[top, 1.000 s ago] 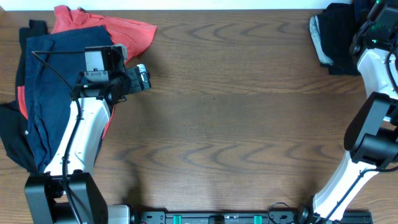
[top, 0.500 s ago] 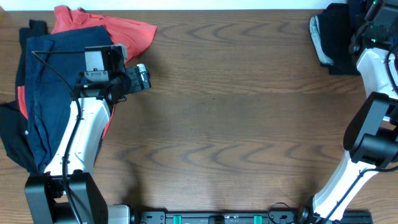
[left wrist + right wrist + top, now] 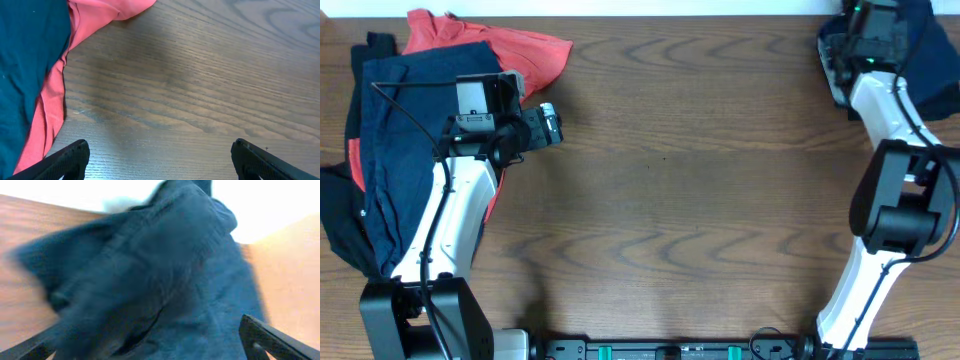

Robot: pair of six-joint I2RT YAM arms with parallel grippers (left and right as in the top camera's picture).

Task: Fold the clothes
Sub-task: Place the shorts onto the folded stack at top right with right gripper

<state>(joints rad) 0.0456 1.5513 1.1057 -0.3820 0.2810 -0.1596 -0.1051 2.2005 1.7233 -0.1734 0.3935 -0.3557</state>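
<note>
- Hovering over the navy garment (image 3: 165,270) at the far edge of the table (image 3: 700,200), our right gripper (image 3: 150,345), jaws spread, risks pushing it off.
- Our left gripper (image 3: 160,162) is spread too, holding nothing.

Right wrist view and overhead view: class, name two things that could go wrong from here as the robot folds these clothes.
1. The navy garment sits at the far right corner of the table. The open right hand hangs over it in a blurred view, so a misjudged grab might push it off.
2. At the left, a blue garment lies over the red shirt. Lifting one may drag the other.
</note>
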